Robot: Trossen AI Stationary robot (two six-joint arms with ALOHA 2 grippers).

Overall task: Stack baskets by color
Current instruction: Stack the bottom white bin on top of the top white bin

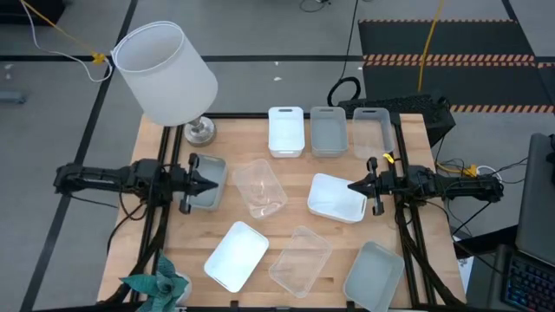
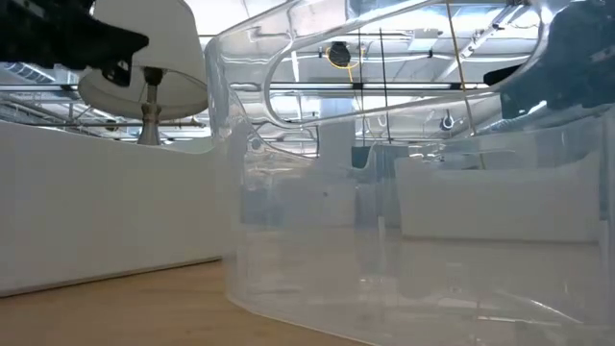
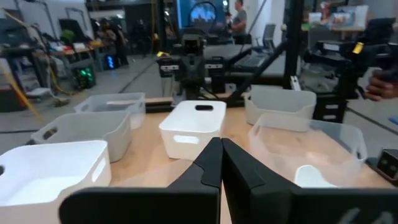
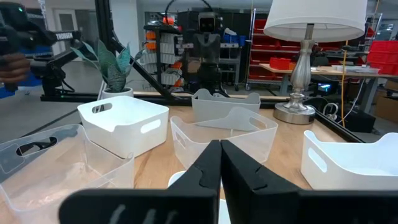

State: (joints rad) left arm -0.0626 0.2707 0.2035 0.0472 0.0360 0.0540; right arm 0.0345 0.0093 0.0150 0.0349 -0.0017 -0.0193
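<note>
Wooden counter (image 1: 295, 208): nine baskets lie scattered, none stacked yet.
Baskets: white (image 1: 285, 131), grey (image 1: 328, 132) and clear (image 1: 372, 134) ones line the far edge, likely starting piles.
Left gripper (image 1: 208, 183): jaws closed, empty, over a grey basket (image 1: 211, 176).
Right gripper (image 1: 355, 185): jaws closed, empty, above a white basket (image 1: 334, 198).

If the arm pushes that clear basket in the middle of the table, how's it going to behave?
The clear basket looks thin-walled and empty, so it is probably light and would slide on the wooden table rather than tip, being shallow and flat-bottomed. Its smooth plastic rim may be slippery and flex a little under a pinch.
</note>
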